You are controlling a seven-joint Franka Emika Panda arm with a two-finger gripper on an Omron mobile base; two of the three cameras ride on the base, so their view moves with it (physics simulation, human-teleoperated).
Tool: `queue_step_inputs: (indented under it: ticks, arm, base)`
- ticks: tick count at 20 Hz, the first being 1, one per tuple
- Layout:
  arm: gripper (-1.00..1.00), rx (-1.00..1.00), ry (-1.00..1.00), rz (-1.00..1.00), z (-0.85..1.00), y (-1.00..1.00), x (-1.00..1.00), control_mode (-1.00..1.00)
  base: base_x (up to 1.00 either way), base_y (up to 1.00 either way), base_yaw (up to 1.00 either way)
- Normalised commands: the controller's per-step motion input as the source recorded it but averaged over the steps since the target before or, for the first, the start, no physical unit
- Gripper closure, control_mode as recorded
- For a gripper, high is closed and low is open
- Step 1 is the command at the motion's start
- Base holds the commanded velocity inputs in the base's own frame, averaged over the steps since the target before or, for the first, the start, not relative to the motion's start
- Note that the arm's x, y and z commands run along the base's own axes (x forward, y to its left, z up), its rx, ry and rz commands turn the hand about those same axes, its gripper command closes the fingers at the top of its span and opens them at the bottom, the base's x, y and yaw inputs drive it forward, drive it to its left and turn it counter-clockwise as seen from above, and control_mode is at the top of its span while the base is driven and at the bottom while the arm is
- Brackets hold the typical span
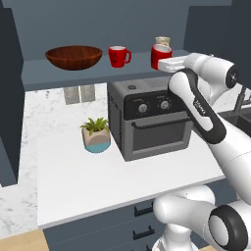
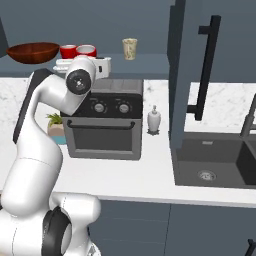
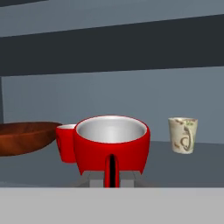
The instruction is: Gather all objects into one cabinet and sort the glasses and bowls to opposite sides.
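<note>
Mug handle first: in the hand view the near red mug [image 3: 111,144] fills the centre, its handle pointing straight at the camera and pinched between the two finger tips of the hand [image 3: 112,177], which is pressed together on it. This mug sits at shelf level in the open cabinet [image 1: 29,63], at the front edge of the shelf; whether its base rests on the shelf or hangs just above I cannot tell. Behind it to the left in that view stands the second red mug [image 3: 65,142], partly hidden, and further left the wooden bowl [image 3: 26,136]; the beige mug [image 3: 183,134] stands apart to the right and further back. The left base view spreads the row out: bowl [image 1: 74,57] at the left of the shelf, second red mug [image 1: 118,56] near the middle with its handle to the right, then the held mug [image 1: 159,56] with the beige mug [image 1: 162,41] just behind it, and the white hand [image 1: 169,64] touching the held mug from the right. The right base view adds the cabinet door [image 2: 192,65] swung open with its black bar handle [image 2: 205,65], the sink [image 2: 210,160], and a small white bottle [image 2: 154,120] beside the toaster oven [image 2: 105,122]. On the worktop [image 1: 98,181] left of the oven stands a potted plant [image 1: 96,135].
</note>
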Motion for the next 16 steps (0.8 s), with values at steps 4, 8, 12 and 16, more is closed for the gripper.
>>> queue_step_inputs:
  ticks: [4, 8, 12, 16]
  arm:
    - [1.00, 0.00, 0.00, -0.04, 0.05, 0.00, 0.07, -1.00]
    - [1.00, 0.00, 0.01, -0.07, 0.16, 0.00, 0.24, -1.00]
    - [1.00, 0.00, 0.07, -0.12, 0.15, 0.00, 0.37, -1.00]
    - [1.00, 0.00, 0.12, -0.10, 0.01, 0.00, 0.45, -1.00]
  base:
    - [0.00, 0.00, 0.00]
    - [0.00, 0.00, 0.00]
    - [0.00, 0.00, 0.00]
    - [0.00, 0.00, 0.00]
